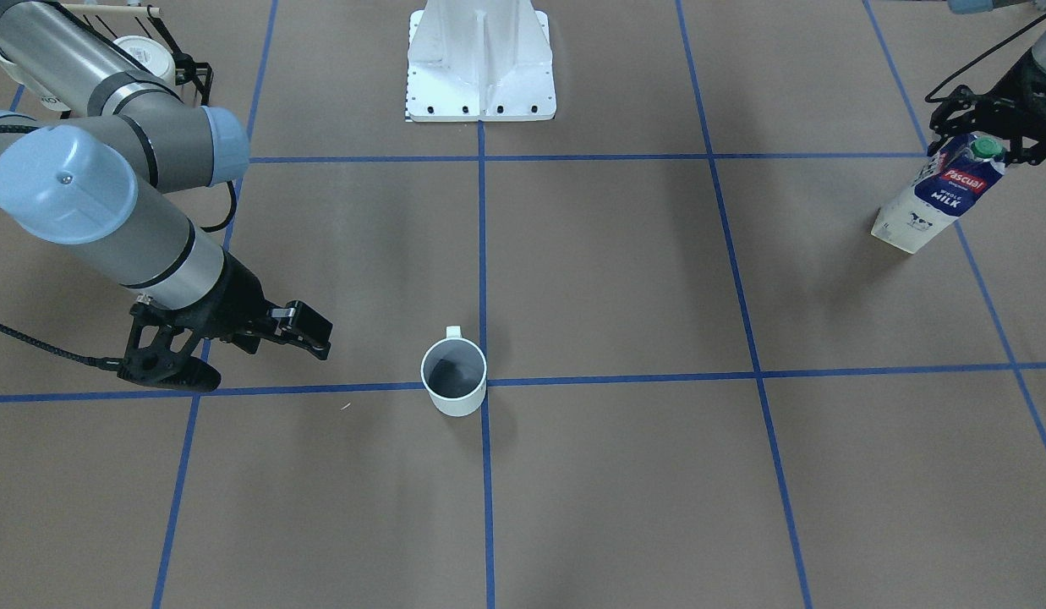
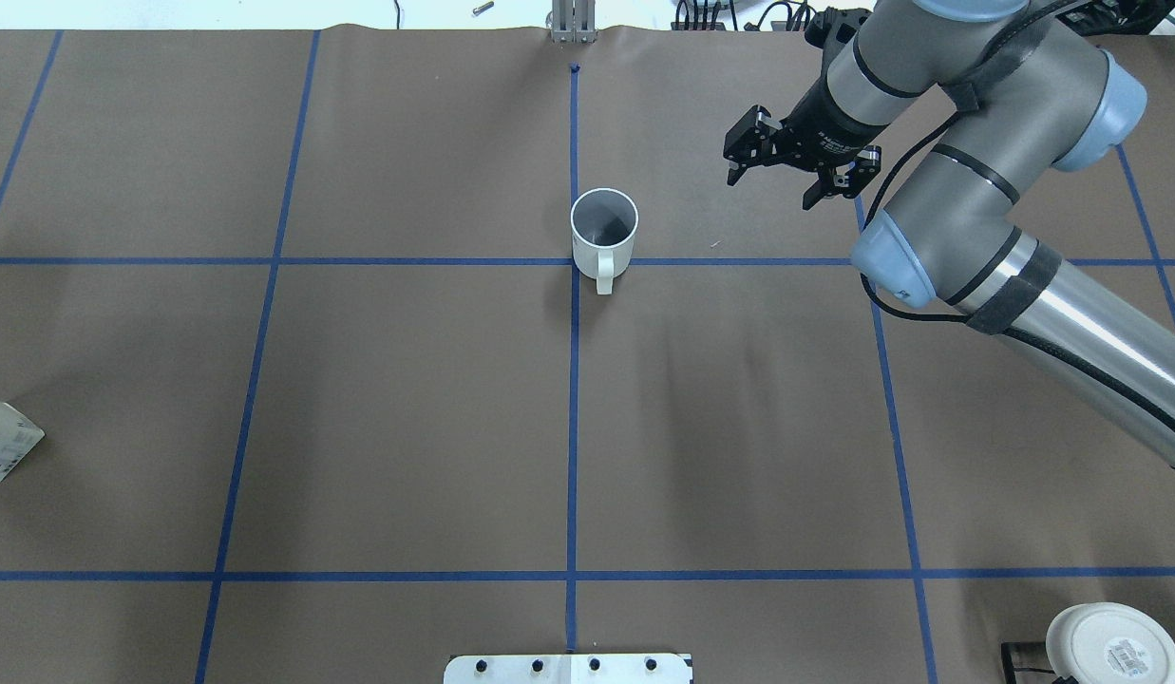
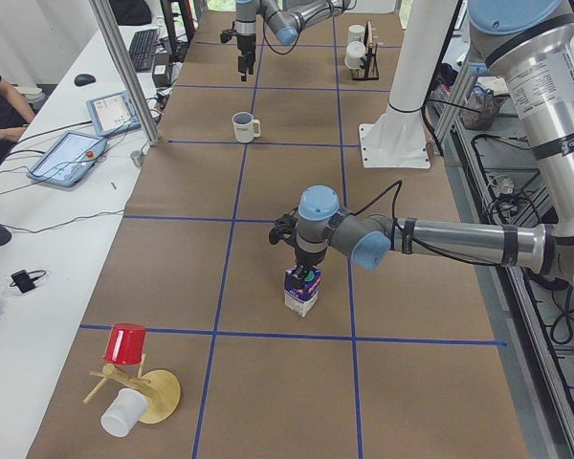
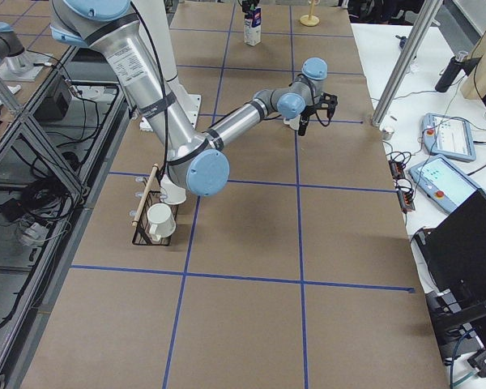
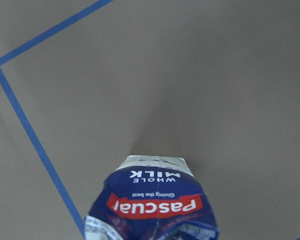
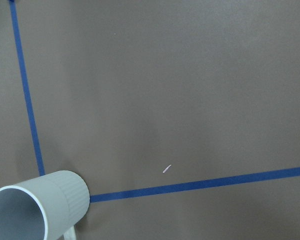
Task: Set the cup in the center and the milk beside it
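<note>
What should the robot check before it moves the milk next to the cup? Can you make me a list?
1. Cup upright where the blue tape lines cross in the middle: ok.
2. Right gripper away from the cup, jaws open and empty: ok.
3. Milk carton beside the cup: not ok, it is far off to the robot's left.
4. Left gripper at the carton's top, by the green cap: ok.
5. Jaws squeezing the carton firmly: cannot tell.
6. Nothing standing on the table between carton and cup: ok.
</note>
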`<state>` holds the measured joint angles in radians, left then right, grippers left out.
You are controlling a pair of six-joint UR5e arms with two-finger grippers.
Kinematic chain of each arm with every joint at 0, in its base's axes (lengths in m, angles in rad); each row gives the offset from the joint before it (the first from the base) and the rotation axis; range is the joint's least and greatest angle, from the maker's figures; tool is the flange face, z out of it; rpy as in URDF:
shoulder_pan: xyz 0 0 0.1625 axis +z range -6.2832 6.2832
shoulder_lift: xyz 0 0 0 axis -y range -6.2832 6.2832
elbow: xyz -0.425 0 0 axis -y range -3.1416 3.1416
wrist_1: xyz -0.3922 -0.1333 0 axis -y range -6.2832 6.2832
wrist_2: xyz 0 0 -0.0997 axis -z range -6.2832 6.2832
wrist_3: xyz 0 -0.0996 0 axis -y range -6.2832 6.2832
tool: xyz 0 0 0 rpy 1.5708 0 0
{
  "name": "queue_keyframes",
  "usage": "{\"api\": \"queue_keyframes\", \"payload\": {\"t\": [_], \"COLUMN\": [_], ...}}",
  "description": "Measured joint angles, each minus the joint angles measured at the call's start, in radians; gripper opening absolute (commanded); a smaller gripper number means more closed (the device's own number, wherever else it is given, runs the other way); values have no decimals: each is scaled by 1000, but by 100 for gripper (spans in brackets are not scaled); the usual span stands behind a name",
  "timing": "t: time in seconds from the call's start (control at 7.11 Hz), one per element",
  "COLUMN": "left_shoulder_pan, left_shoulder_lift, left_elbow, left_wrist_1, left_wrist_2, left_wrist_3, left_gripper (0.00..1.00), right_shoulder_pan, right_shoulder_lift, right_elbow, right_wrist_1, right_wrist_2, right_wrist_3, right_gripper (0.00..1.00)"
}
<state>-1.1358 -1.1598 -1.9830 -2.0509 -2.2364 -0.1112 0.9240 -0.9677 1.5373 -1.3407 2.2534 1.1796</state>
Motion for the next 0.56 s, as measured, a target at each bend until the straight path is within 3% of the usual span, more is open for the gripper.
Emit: {"api": "queue_keyframes", "payload": {"t": [0.14,0.56], "left_shoulder_pan": [0,-12], "left_shoulder_lift": [-1,-23], "left_elbow": [2,-9], "left_wrist_1": [0,13], "left_wrist_2": [0,-26], "left_wrist_3": [-1,-5], "left_gripper": [0,0], "right_shoulder_pan": [0,-1], "right_shoulder_lift": [1,3], "right_elbow": [1,1], "right_wrist_1": [0,0], "right_wrist_2": [0,0], "right_wrist_3": [0,0], "right_gripper": [100,100]}}
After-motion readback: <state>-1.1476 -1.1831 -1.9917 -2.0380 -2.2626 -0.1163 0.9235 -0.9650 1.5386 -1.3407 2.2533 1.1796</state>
